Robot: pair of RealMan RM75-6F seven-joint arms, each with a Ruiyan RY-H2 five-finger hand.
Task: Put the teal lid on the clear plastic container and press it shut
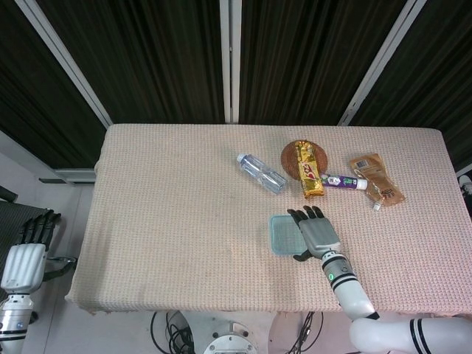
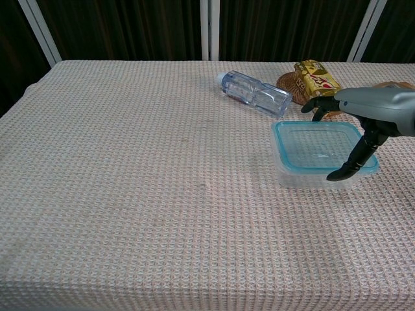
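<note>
Rough woven tablecloth [image 2: 130, 181]; glossy teal plastic lid [image 2: 318, 146]; clear plastic bottle [image 2: 256, 94].

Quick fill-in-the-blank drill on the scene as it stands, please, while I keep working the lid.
1. The teal lid lies on the clear ____.
2. The ____ hand is over the lid.
3. The bottle lies on its ____.
4. The left hand hangs beside the ____.

Missing: container; right; side; table
</note>
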